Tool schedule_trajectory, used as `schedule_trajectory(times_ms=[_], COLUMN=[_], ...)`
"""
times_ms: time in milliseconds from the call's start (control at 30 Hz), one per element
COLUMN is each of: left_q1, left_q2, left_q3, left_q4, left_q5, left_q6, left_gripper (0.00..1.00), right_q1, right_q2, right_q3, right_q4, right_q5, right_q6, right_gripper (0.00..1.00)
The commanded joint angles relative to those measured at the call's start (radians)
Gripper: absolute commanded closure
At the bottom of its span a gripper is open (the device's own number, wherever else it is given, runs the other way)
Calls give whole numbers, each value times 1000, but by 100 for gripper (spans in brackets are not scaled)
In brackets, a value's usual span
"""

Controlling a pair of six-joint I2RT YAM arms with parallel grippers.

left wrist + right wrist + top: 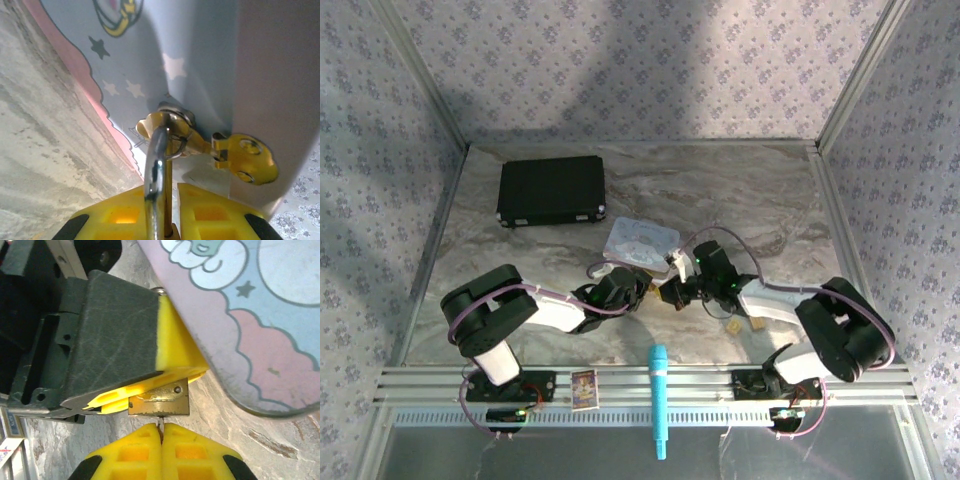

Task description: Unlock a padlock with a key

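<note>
Marble surface (760, 200), wallpapered walls (620, 60) around it. Both my arms meet near the middle of the surface, right at the near edge of the pastel tin (640, 240).

Left gripper (167, 197): yellow fingers clenched on the padlock (159, 397). Its silver shackle (156, 165) rises from between them and its top goes into the loop at the tin's brass hasp (245, 160). From the right wrist camera I see the brass lock body sitting flush under the left finger's yellow pad, touching it.

Right gripper (161, 429): fingers pressed together on the key (161, 423). I see just a thin sliver of metal between the fingertips and the lock body's lower face. The key tip meets the body; I can't tell how deep it sits. The tin's rounded corner is just beside the lock.

Elsewhere:
- Black case (552, 190) lies flat toward the far-left corner.
- Two tan blocks (757, 323) sit by the right arm, toward the near edge.
- Turquoise stick (659, 400) lies across the rail (440, 385) at the middle of the near edge.
- Small card (584, 388) is on the rail left of the stick, well apart from the lock.
</note>
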Motion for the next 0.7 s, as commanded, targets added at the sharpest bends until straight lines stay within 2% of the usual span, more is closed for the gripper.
schedule_trajectory(times_ms=[0, 667], left_q1=[-7, -7], left_q2=[-25, -19], left_q3=[1, -10], left_q4=[-17, -3], left_q5=[37, 37], left_q6=[1, -6], left_gripper=[100, 100], right_q1=[-45, -62], right_q2=[45, 81], right_q3=[-2, -9], right_q4=[27, 89], right_q5=[74, 51], right_q6=[59, 159], right_gripper=[94, 80])
